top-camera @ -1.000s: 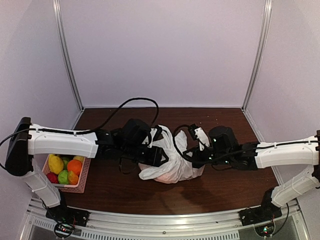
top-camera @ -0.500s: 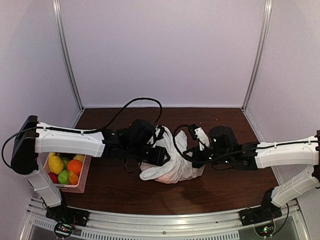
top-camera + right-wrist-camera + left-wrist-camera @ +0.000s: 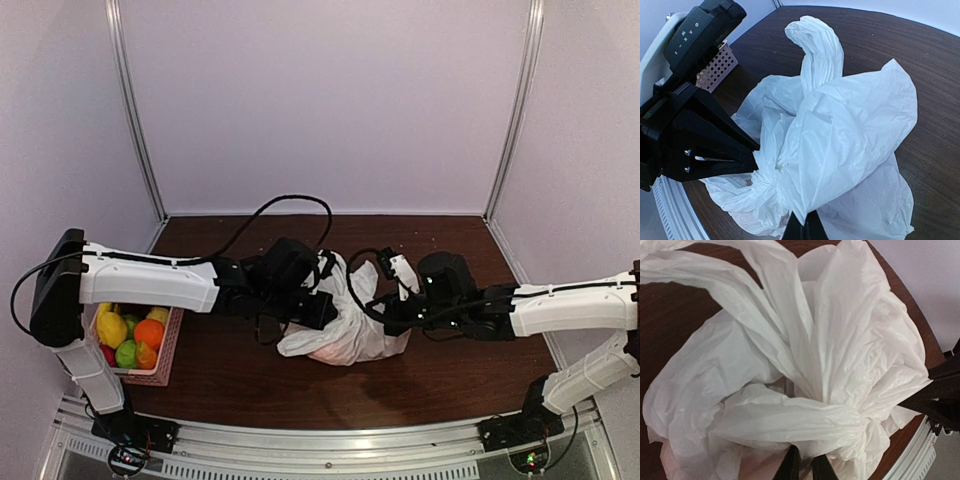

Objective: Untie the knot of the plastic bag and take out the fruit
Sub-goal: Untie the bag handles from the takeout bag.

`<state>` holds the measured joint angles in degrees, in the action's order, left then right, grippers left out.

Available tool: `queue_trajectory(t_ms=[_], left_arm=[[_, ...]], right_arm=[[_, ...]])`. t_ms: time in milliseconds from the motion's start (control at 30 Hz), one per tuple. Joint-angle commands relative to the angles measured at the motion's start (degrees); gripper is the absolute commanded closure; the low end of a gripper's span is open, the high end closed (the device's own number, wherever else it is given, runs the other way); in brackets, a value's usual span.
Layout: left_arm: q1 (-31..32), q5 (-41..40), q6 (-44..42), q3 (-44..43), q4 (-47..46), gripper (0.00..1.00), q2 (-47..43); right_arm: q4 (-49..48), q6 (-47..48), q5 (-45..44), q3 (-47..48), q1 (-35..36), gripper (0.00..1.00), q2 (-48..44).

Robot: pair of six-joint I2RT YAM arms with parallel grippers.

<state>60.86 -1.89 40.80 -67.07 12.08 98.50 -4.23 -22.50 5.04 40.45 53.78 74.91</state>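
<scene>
Your bag (image 3: 345,335) lay at the middle of the bench (image 3: 450,385), between the two arms, and its knot (image 3: 860,420) was not yet undone. Your left pincer (image 3: 806,467) looked pinched together on a strand of film just beside the knot. Your right pincer (image 3: 802,227) was closed on a flap of the bag from the other side.

The chief risk, as I judged it, was in the pull itself. If you drew the two grips straight apart, you would likely have cinched the knot tighter instead of working it loose. The film was thin and crinkly, so a hard tug could have torn it or let it slide out of a pincer.

Nothing pinned the bag down. A lift or sideways pull could have dragged the whole bag across the bench, and whatever sat inside could have rolled out toward an edge. Only a pinkish tint showed through the film.

The pincers stood close together at the knot, so a small misjudged move could have knocked them into each other. The basket (image 3: 165,365) at the near left corner stood well apart.
</scene>
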Motion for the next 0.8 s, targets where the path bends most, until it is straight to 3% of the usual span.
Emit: queue_trajectory(t_ms=[0,100,500,767], left_arm=[[-0.1,-2.2,-0.5,-1.3,-0.4,0.93,0.3],[-0.1,-3.1,-0.4,-1.5,-0.5,1.0,-0.2],[-0.2,-6.1,-1.8,-1.6,-1.1,1.0,-3.2],[-0.1,-6.1,0.0,0.6,-2.4,1.0,-2.0]], right_arm=[[-1.5,-0.5,-1.4,0.6,0.5,1.0,-0.8],[-1.1,-0.3,-1.8,0.7,0.5,1.0,-1.1],[2.9,0.7,-7.2,1.3,0.5,1.0,-4.7],[2.0,-0.6,-6.9,-1.0,0.4,1.0,-1.7]])
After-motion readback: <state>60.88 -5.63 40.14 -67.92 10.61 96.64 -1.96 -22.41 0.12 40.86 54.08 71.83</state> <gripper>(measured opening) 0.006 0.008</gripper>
